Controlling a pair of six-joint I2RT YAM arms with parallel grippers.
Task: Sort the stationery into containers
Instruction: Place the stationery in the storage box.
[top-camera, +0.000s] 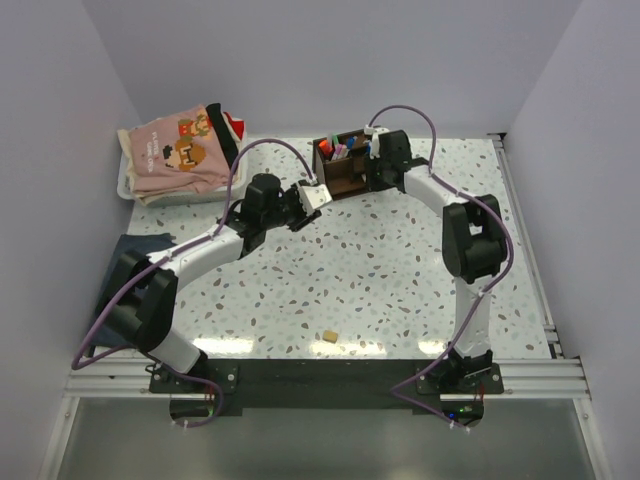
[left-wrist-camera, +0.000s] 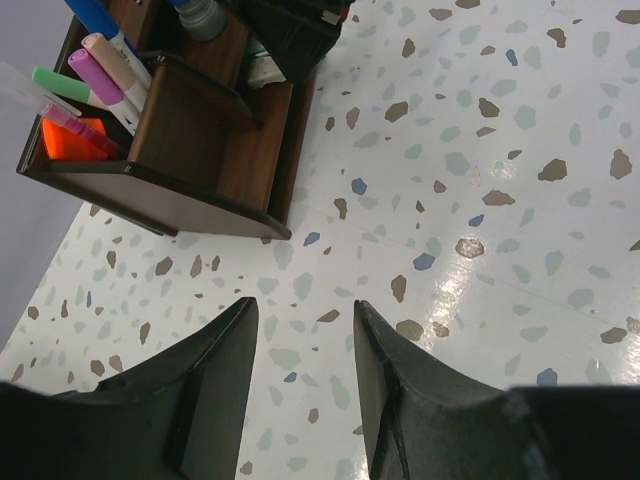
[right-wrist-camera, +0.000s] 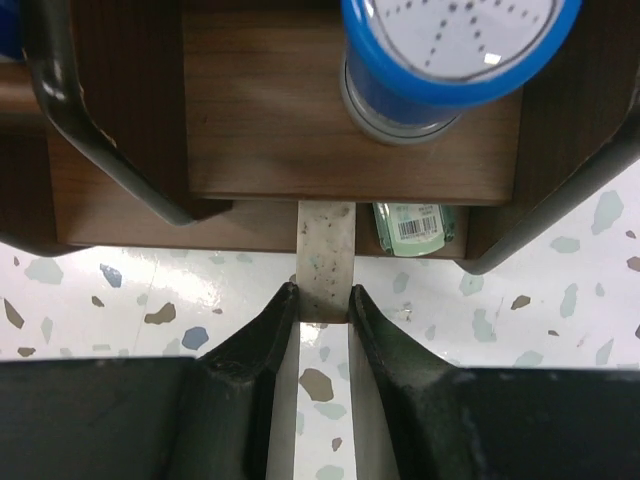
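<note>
The dark brown wooden organizer (top-camera: 340, 168) stands at the back middle of the table. In the left wrist view its corner compartment (left-wrist-camera: 200, 140) holds an orange highlighter (left-wrist-camera: 75, 140), a mint green marker (left-wrist-camera: 58, 82), a pink pen (left-wrist-camera: 95, 75), a beige pen (left-wrist-camera: 112, 55) and a blue-capped pen (left-wrist-camera: 98, 14). My left gripper (left-wrist-camera: 305, 310) is open and empty over bare table, just in front of the organizer. My right gripper (right-wrist-camera: 323, 295) is shut on a pale speckled flat bar (right-wrist-camera: 327, 250) whose far end lies in the organizer's low front slot, beside a mint green labelled item (right-wrist-camera: 410, 228).
A blue-capped cylinder (right-wrist-camera: 440, 60) stands in the compartment above the slot. A white tray of folded clothes (top-camera: 175, 150) is at the back left. A dark cloth (top-camera: 130, 250) lies at the left edge. A small tan piece (top-camera: 327, 339) lies near the front.
</note>
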